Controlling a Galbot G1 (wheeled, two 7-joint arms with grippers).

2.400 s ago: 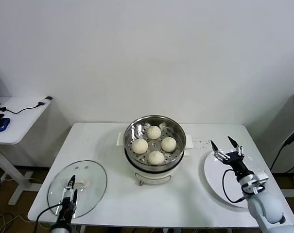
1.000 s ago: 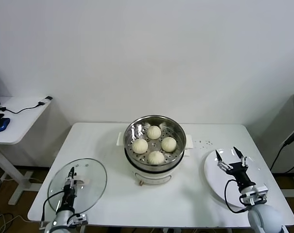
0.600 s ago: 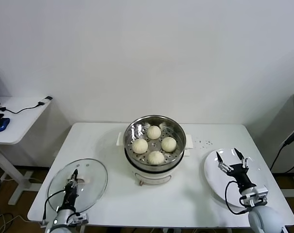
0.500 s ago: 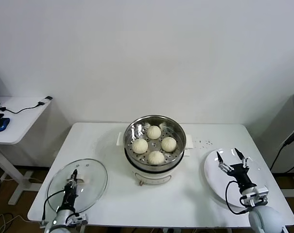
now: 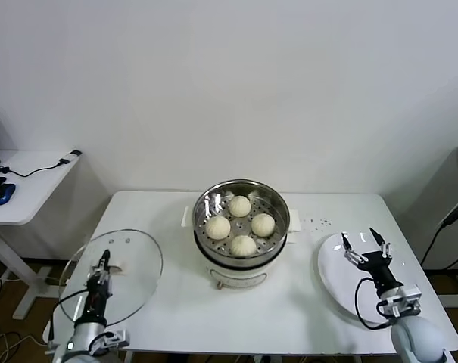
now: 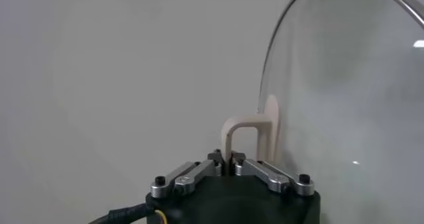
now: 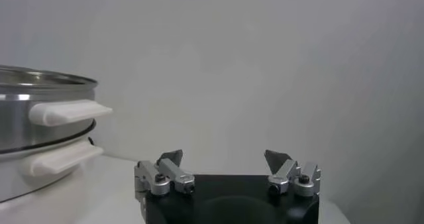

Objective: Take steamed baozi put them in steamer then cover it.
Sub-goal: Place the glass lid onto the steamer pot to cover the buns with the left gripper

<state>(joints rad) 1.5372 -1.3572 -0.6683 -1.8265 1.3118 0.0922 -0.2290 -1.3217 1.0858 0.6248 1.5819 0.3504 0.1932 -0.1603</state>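
Several cream-white steamed baozi [image 5: 243, 245] lie in the shiny steamer [image 5: 278, 206], which sits on its white cooker base at the table's middle. The cover [image 5: 130, 283], a clear glass lid, hangs tilted over the table's front left corner. My left gripper [image 5: 104, 266] is shut on its white handle [image 5: 116, 267]. In the left wrist view the jaws [image 6: 228, 158] pinch that handle [image 6: 248, 129], with the cover's glass [image 6: 344, 112] behind. My right gripper [image 5: 367, 242] stands open and empty over a white plate [image 5: 342, 291]. The right wrist view shows it [image 7: 225, 158] beside the steamer [image 7: 40, 122].
The white table [image 5: 304, 318] carries a few dark crumbs [image 5: 317, 222] right of the steamer. A separate side desk [image 5: 24, 181] with a blue mouse [image 5: 1, 193] and a cable stands at the far left. A wall rises close behind.
My left gripper closed on the cover's handle and raised the cover off the table, up and slightly left, tilting it. The right gripper drifted a little to the right over the plate.
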